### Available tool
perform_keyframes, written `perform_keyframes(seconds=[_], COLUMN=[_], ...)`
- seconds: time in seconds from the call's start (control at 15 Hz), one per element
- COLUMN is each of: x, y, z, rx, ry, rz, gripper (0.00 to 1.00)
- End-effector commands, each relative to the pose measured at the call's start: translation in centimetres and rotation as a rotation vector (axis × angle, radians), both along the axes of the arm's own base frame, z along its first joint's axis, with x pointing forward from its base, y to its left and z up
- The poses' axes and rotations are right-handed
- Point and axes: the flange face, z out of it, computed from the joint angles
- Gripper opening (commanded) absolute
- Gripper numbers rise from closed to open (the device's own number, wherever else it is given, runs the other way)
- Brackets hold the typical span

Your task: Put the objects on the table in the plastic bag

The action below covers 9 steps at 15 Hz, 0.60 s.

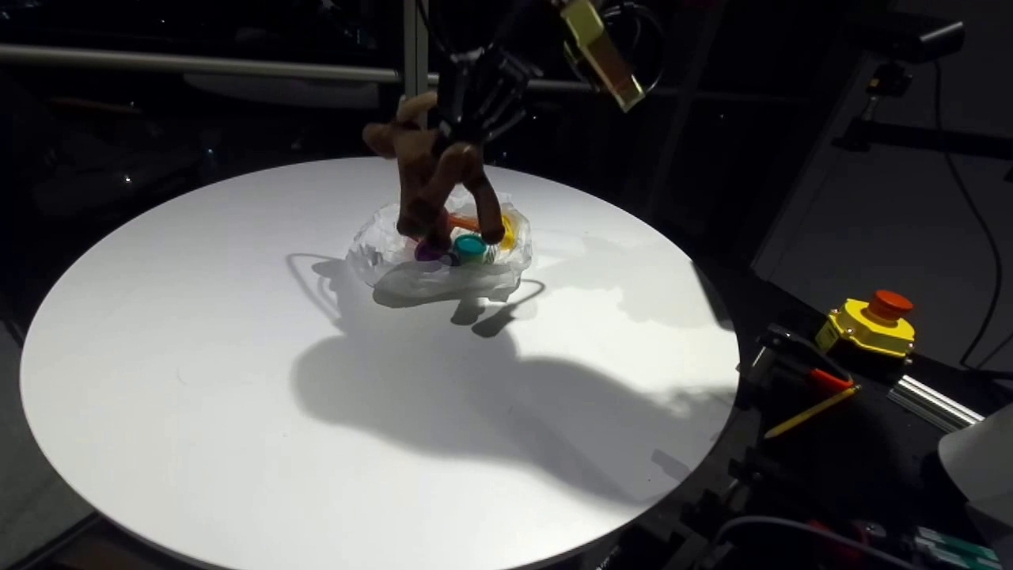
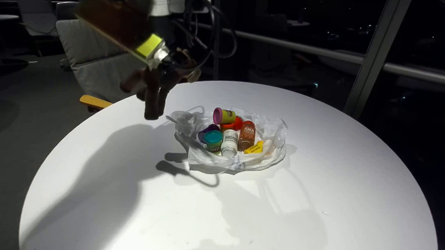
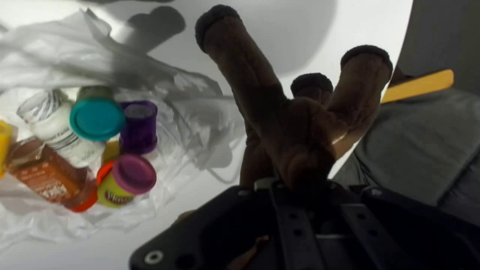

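the bag (image 2: 209,163) lies on the table (image 2: 363,190). in an exterior view, it holds a bottle (image 2: 229,143), a second bottle (image 2: 246,137) just right, a tub (image 2: 213,141) just left, a second tub (image 2: 204,134) behind that, a third tub (image 2: 225,116) on its side farther back, and a piece (image 2: 253,148) before the second bottle; left of the bag the plush (image 2: 153,90) hangs in the gripper (image 1: 457,136) over the table; behind at left stands a chair (image 2: 97,66). in an exterior view, right of the table, a pencil (image 1: 813,412) lies before the stop button (image 1: 869,328).
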Motion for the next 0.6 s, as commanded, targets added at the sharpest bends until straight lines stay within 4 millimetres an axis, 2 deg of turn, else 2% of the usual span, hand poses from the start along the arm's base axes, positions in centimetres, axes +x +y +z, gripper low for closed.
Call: perform_keyframes(seconds=[0.0,0.13,0.27,0.53], x=[2.1,3.0,3.4,3.3], y=[-5.3,-8.5,-10.9,-13.1], z=[4.6,4.7,3.5,-0.2], rx=[0.082,0.105,0.117,0.126], ry=[-0.095,-0.137,-0.154,-0.119], rz=[-0.047,-0.106,-0.161,-0.215], gripper=[0.09,0.09,0.09,0.09])
